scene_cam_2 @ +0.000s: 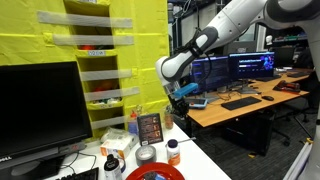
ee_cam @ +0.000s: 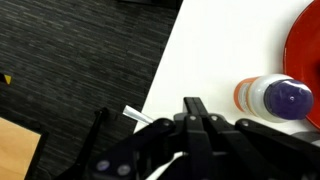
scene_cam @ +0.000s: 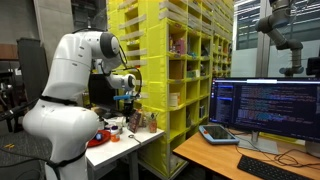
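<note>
Three views, one moment. In an exterior view, the hand [scene_cam: 126,98] hangs above the white worktop [scene_cam: 138,141], with yellow shelving [scene_cam: 175,60] at its 3 o'clock. In an exterior view, the bottle [scene_cam_2: 172,151], white with an orange collar, stands on the worktop at 6 o'clock of the hand [scene_cam_2: 179,94]. The writing on the dark-labelled box [scene_cam_2: 150,127] is too small to read. In the wrist view, the hand [ee_cam: 195,104] has its fingers pressed together. The bottle [ee_cam: 272,97], with an orange collar and a violet cap, sits at its 3 o'clock beside the red plate [ee_cam: 308,40].

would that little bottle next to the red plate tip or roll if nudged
Probably tips easily: the small bottle looks narrow and seems upright. Its round body would likely roll once down, maybe against the red plate beside it.
</note>
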